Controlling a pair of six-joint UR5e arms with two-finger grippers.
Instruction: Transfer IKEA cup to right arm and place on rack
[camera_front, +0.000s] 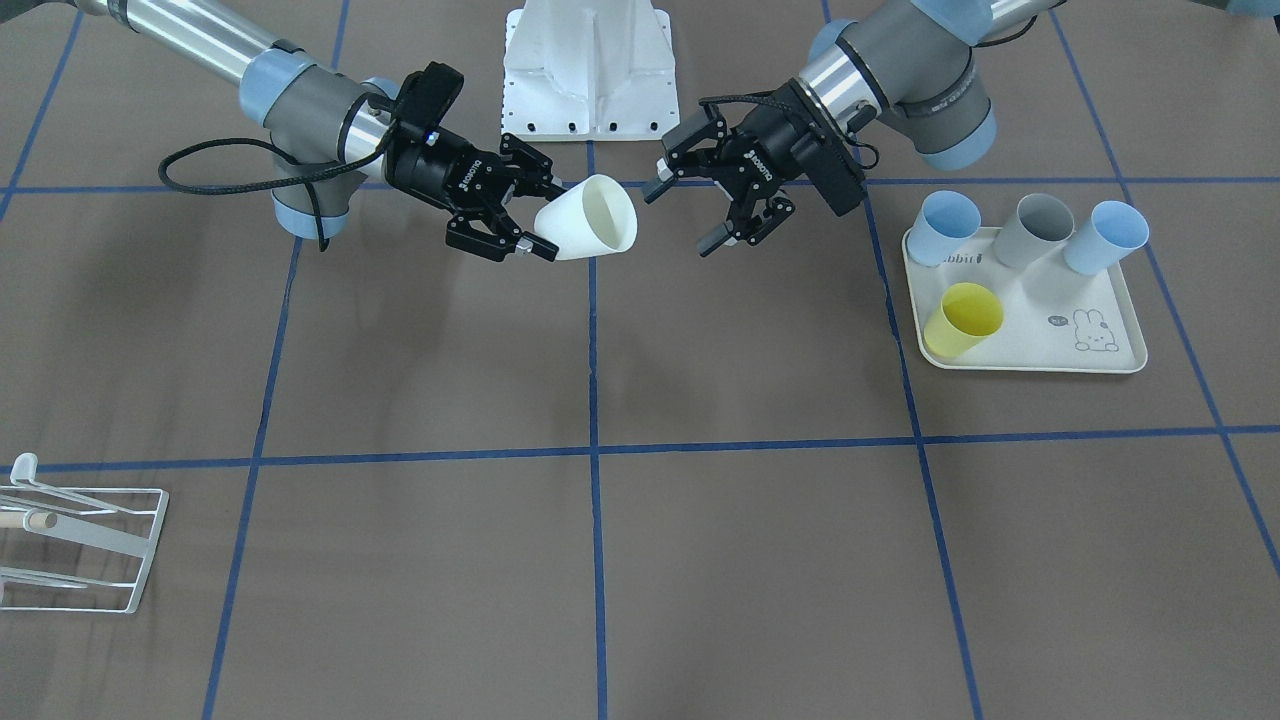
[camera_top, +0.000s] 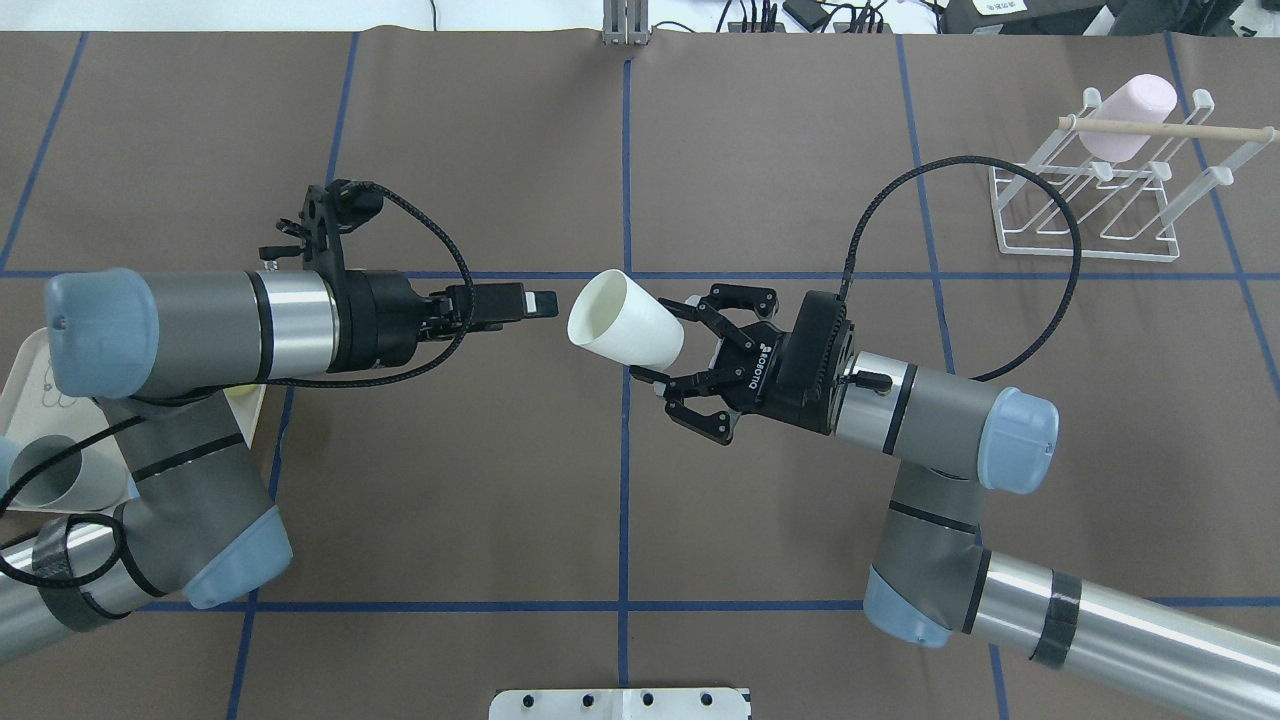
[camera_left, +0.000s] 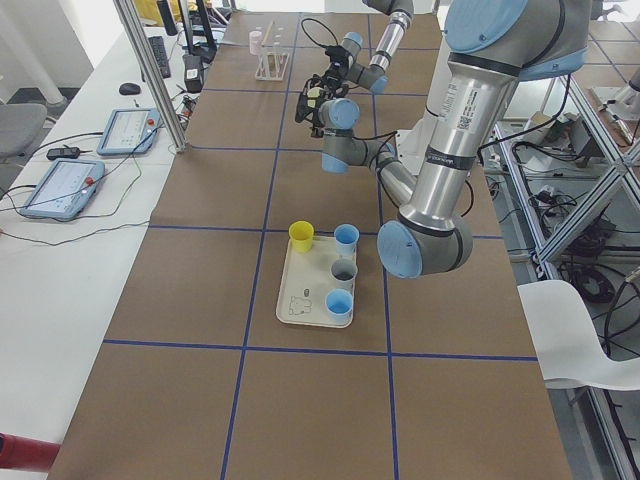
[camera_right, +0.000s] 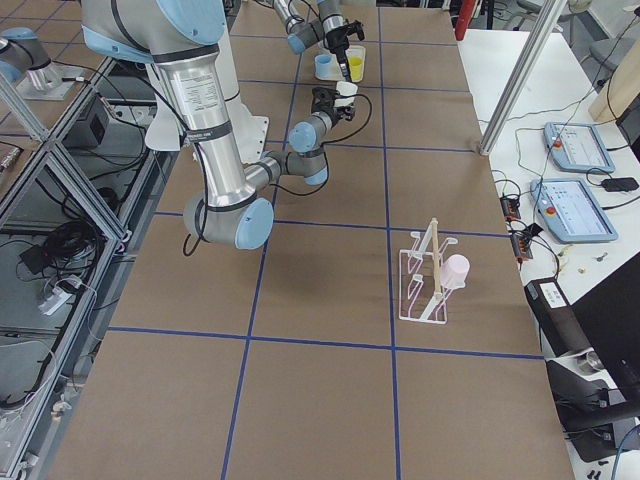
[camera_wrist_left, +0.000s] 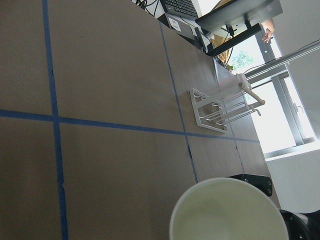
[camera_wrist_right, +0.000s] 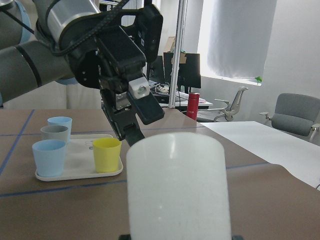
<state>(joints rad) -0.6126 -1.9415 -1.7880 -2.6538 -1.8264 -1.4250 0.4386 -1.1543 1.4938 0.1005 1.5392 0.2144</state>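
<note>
Observations, from my grippers outward.

1. My right gripper is closed on the base end of the cup. One finger lies on each side of the base, and nothing else supports the cup.
2. The cup is white and is held in the air, clear of the worktop. It lies nearly on its side, with the open mouth turned toward my other arm. In the overhead view it hangs roughly over the centre blue line.
3. My left gripper is spread wide and holds nothing. It faces the mouth of the cup, near it but apart, with a clear gap between the fingertips and the rim. The right wrist view confirms this: the left fingers show beyond the cup, out of contact with it.
4. To my left a cream tray rests flat on the worktop, well apart from both grippers. It carries a yellow cup, a blue cup, a grey cup and another blue cup. All four stand upright, mouths up, with the yellow one alone in its own row.
5. Farthest off, at the far right of the worktop, stands the rack, a white wire frame with slanted bars. A pale dowel lies across its top. A pink cup sits on one bar at the dowel end. The white cup and the rack are well apart.
</note>
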